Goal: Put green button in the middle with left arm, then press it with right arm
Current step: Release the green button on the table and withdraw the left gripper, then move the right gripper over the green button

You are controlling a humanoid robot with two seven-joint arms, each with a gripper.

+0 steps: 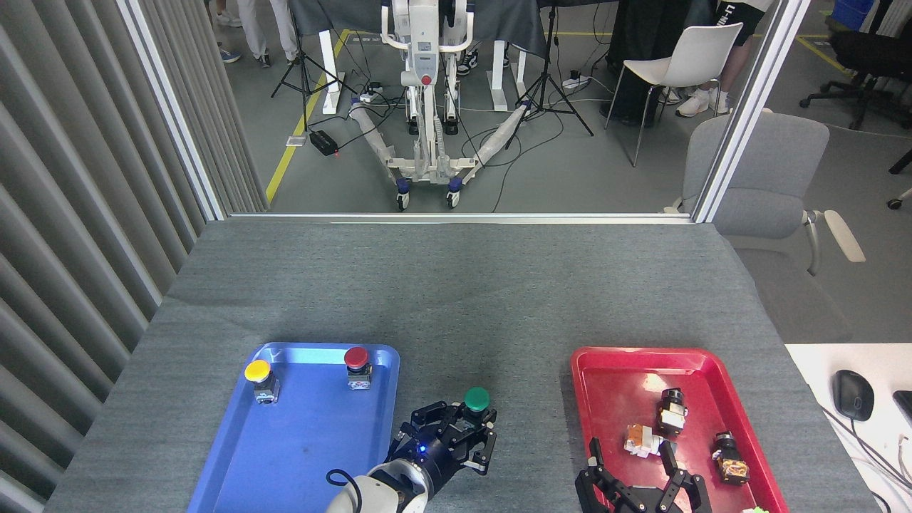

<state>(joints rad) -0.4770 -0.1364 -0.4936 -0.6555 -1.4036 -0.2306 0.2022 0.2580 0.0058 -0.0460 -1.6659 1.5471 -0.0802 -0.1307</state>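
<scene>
From the head view, the green button (pixel 476 398) is out of the blue tray (pixel 303 456) and sits over the bare grey tablecloth (pixel 456 299) between that tray and the red tray (pixel 620 377), close to the table's near edge. The left gripper (pixel 467 425) is closed around the button's base just below the cap; whether the base already rests on the cloth I cannot tell. The yellow button (pixel 258 372) and red button (pixel 356 358) remain along the blue tray's far edge.

The right gripper (pixel 630 470) waits over the red tray's near edge, fingers spread and empty. Judging by this, the transfer is nearly complete; release and the press remain.
</scene>
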